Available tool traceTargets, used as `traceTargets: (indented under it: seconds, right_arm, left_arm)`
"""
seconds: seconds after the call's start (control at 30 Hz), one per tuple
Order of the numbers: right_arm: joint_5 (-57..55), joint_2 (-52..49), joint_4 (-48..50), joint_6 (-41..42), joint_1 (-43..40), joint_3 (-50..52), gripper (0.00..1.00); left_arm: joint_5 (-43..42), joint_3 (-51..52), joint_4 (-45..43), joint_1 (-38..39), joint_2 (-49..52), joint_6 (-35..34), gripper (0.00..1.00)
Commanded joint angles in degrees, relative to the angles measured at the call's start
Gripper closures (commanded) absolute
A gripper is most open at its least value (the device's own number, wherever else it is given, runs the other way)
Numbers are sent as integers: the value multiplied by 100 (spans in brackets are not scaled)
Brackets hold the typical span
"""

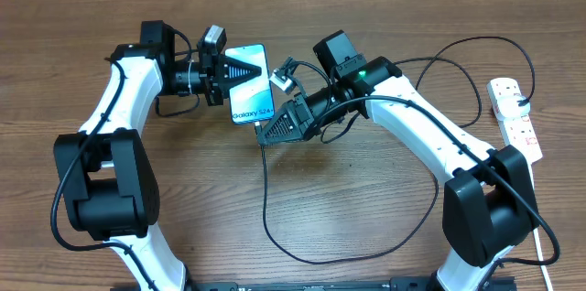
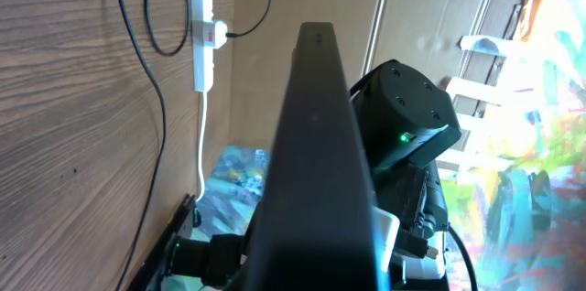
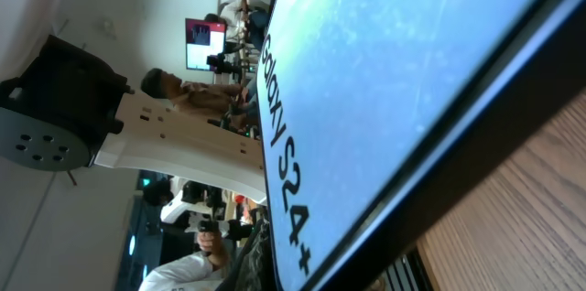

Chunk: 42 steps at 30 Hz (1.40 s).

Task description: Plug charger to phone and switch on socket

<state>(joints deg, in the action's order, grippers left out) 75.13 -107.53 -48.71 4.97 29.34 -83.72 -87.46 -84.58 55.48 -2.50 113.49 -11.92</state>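
From the overhead camera the task looks to be in its first half. The left gripper (image 1: 229, 73) is closed on the upper end of the phone (image 1: 249, 90), which is held screen-up toward the far edge of the bench (image 1: 366, 227), a little left of centre. The right gripper (image 1: 275, 129) is pressed against the phone's lower end with its jaws shut, apparently on the plug end of the charger (image 1: 265, 190). The black cable runs out of this gripper and loops toward the near edge. The tip itself is hidden, so whether it is already seated in the port cannot be told. The socket (image 1: 515, 117) lies at the bench's right edge, well apart from both grippers and with nothing on its switches, so switching it on is probably still to do. In the left wrist view the phone (image 2: 316, 145) shows edge-on as a dark bar straight ahead, where the jaws would hold it, though the fingers themselves are not visible. The socket (image 2: 203, 39) and a run of the charger (image 2: 162, 126) lie beyond it on the wood. In the right wrist view the phone (image 3: 412, 80) fills about half the frame, its lit screen well above the bench (image 3: 522, 227). Neither the jaws nor the plug appear here.
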Motion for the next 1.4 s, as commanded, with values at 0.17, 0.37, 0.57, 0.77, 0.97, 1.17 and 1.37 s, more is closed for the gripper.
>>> traceTargets:
  seconds: [0.17,0.37,0.57,0.77,0.97,1.17,1.37]
  right_arm:
    - [-26,15,223,260,28,-63,96]
    - [-334,15,632,990,28,-63,96]
    - [-562,15,645,1154,28,-61,96]
    - [-800,15,645,1351,59,-61,96]
    - [-868,15,804,1488,208,-61,96]
    - [-866,15,1141,1937,219,-63,96]
    - [-822,15,1362,2212,210,-63,96]
  left_arm:
    - [-306,-76,-4,70,-105,-28,95]
    - [-308,-76,-2,70,-105,-9,96]
    - [-308,-76,-2,70,-105,-11,95]
    - [-306,-76,-7,70,-105,-11,96]
    - [-308,-76,-7,70,-105,-9,96]
    - [-308,-76,-31,70,-105,-2,96]
    - [-310,-76,-28,70,-105,166,96]
